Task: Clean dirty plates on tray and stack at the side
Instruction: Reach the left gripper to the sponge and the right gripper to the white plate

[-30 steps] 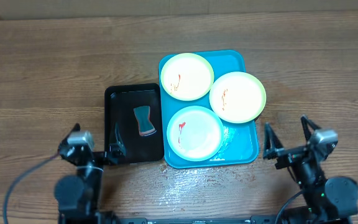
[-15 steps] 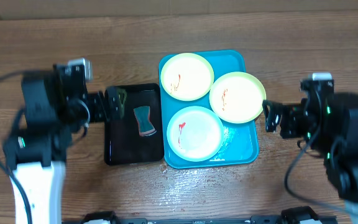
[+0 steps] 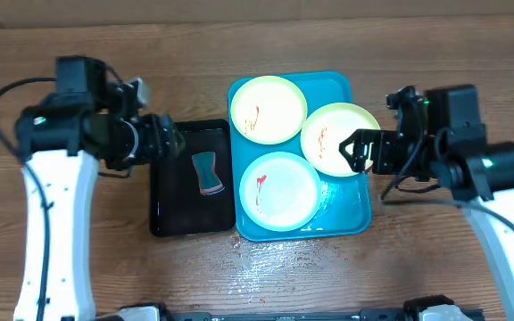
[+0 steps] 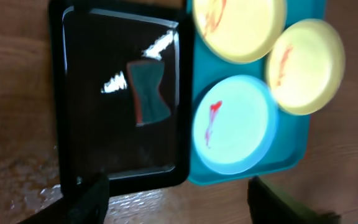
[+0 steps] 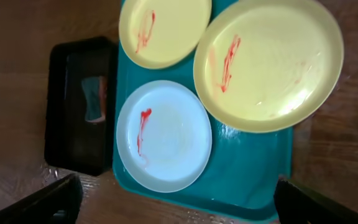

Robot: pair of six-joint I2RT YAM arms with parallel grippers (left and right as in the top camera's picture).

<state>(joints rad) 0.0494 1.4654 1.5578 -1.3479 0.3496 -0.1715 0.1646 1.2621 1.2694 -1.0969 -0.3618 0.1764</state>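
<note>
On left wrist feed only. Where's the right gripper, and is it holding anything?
Observer: Right gripper is open and empty, over the right yellow plate, near its right rim.
Operator: Far plate is cropped for me. Is it all on the tray?
Observer: Looks so. The far plate sits in the far left corner of the tray, reaching the left rim.
Operator: And where is my own gripper over the table?
Observer: Left gripper is open over the far left part of the black tray; the sponge lies to its right.
</note>
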